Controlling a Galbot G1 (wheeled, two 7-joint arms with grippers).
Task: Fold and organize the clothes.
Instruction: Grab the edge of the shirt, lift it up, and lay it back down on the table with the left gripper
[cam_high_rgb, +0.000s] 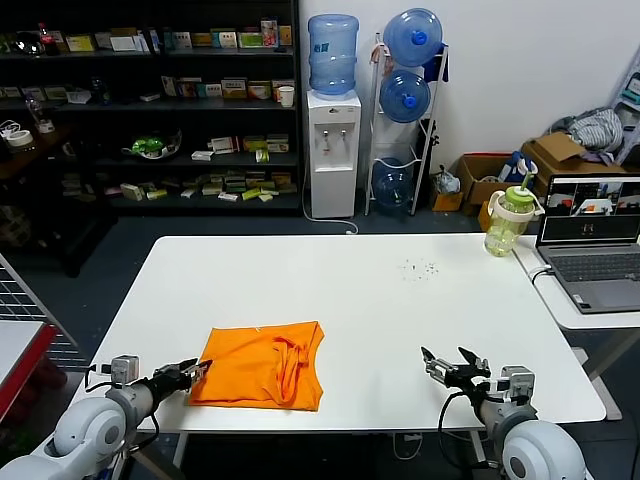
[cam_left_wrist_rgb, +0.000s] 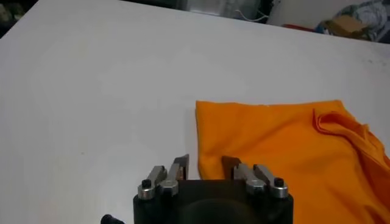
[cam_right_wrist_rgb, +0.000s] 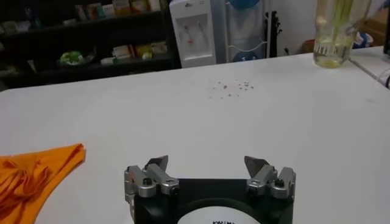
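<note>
i see the orange t-shirt (cam_high_rgb: 262, 366) lying folded on the white table (cam_high_rgb: 380, 300), near the front edge on my left side. my left gripper (cam_high_rgb: 196, 372) is at the shirt's left edge, its fingers a little spread; it seems to straddle the hem, but i cannot tell if it touches. my right gripper (cam_high_rgb: 448, 364) is over bare table, well apart from the shirt, fingers spread wide.

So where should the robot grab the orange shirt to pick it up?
Probably at the middle of the shirt's left edge, coming in from the robot's left. The shirt lies flat and that edge is straight and bare, while the bunched folds sit toward its right side. The left pincer is already open at that spot; the right pincer waits farther off.
</note>
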